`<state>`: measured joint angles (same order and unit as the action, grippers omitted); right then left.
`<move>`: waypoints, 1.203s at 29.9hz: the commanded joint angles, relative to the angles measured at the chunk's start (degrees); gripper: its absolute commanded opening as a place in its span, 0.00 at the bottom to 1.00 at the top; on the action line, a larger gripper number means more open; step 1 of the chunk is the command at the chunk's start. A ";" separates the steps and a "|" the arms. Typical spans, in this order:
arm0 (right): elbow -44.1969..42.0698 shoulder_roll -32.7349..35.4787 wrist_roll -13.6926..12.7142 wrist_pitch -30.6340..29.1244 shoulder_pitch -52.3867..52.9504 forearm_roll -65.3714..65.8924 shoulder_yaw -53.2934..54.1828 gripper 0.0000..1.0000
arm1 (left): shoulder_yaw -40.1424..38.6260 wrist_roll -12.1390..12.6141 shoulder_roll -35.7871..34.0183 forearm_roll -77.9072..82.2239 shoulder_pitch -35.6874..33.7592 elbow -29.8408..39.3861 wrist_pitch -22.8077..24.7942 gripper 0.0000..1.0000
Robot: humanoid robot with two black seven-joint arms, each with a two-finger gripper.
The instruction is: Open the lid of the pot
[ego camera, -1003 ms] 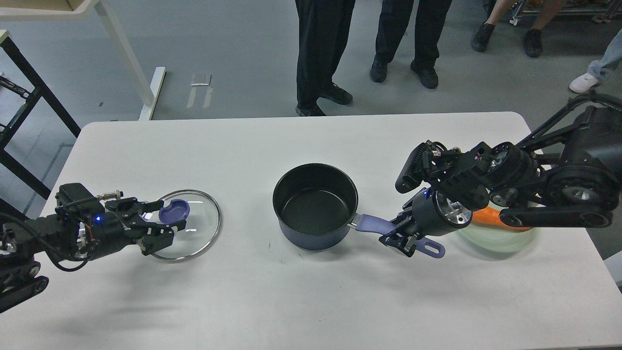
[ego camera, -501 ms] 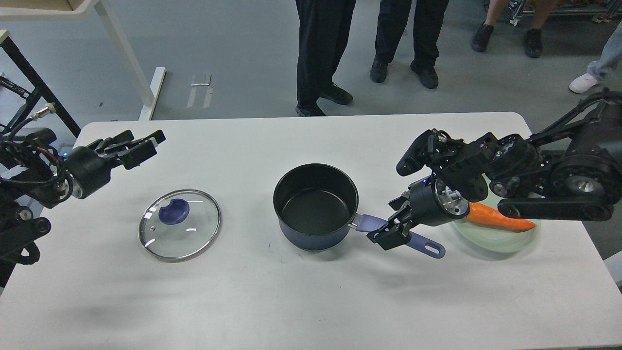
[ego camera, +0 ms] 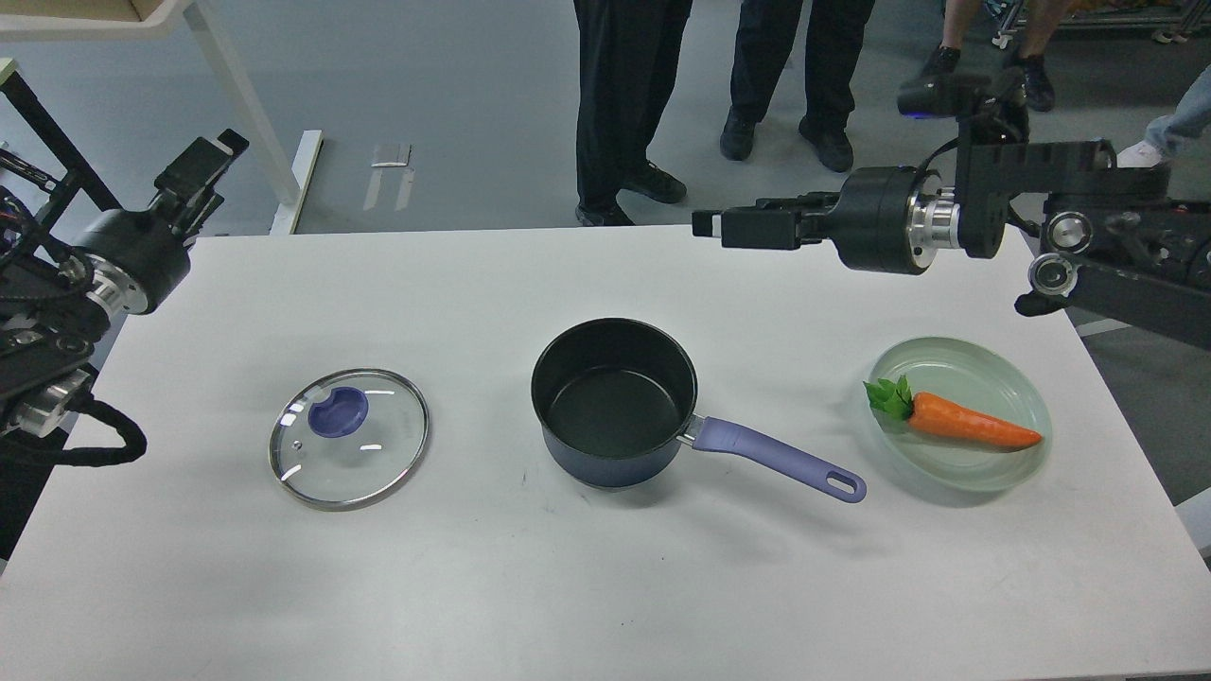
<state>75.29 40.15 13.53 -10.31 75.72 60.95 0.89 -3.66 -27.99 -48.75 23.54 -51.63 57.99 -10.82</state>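
The dark blue pot (ego camera: pixel 613 402) stands uncovered at the table's middle, its purple handle (ego camera: pixel 776 459) pointing right and toward me. The glass lid (ego camera: pixel 349 438) with a purple knob lies flat on the table to the pot's left. My left gripper (ego camera: pixel 203 180) is raised at the far left edge, well away from the lid, empty, its fingers apart. My right gripper (ego camera: pixel 708 228) is held high over the table's far edge, pointing left and empty. It is seen side-on, so its fingers cannot be told apart.
A pale green plate (ego camera: pixel 1022 392) with a carrot (ego camera: pixel 960 424) sits at the right. Several people's legs (ego camera: pixel 624 104) stand beyond the table's far edge (ego camera: pixel 568 230). A black frame (ego camera: pixel 47 142) and a white table leg (ego camera: pixel 236 95) stand at the far left.
My left gripper left the lid lying on the table and rose to the far left. My right gripper let go of the pot handle and lifted up toward the far edge.
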 commanded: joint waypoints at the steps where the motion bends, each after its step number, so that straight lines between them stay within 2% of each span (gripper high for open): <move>1: -2.42 0.37 0.00 0.02 -7.85 -2.67 10.60 1.00 | -1.61 -0.01 2.42 -6.39 -0.04 -1.55 1.58 0.99; 7: -5.42 -0.42 0.00 0.55 -15.07 -13.21 16.60 1.00 | -1.61 -0.01 10.77 -17.11 0.04 -10.78 5.36 0.99; 11: -8.23 -1.91 0.00 0.64 -17.27 -25.59 17.04 1.00 | -1.70 -0.01 15.87 -25.29 0.04 -16.85 10.90 0.99; 14: -10.95 -2.88 0.09 0.72 -17.89 -34.73 17.74 1.00 | -1.79 -0.01 17.63 -27.58 -0.04 -17.91 13.54 0.99; 21: -19.91 -9.11 0.09 0.20 -21.22 -53.11 23.18 1.00 | -8.02 -0.01 19.56 -30.31 0.83 -18.00 14.68 0.99; 26: -25.28 -16.23 0.35 0.02 -25.35 -55.06 30.56 1.00 | -8.47 -0.01 21.23 -30.40 1.27 -19.14 15.13 1.00; 31: -28.53 -23.96 1.23 -0.07 -31.85 -55.06 42.86 1.00 | -8.64 -0.01 22.73 -31.45 1.71 -19.58 15.30 1.00; 36: -28.97 -28.02 1.23 -0.07 -33.97 -55.15 49.73 1.00 | -9.43 -0.01 22.64 -36.72 2.33 -19.49 17.23 1.00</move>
<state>46.55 13.95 14.77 -10.36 42.80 5.87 47.23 -12.46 -28.00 -26.09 -10.54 -49.60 38.47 5.29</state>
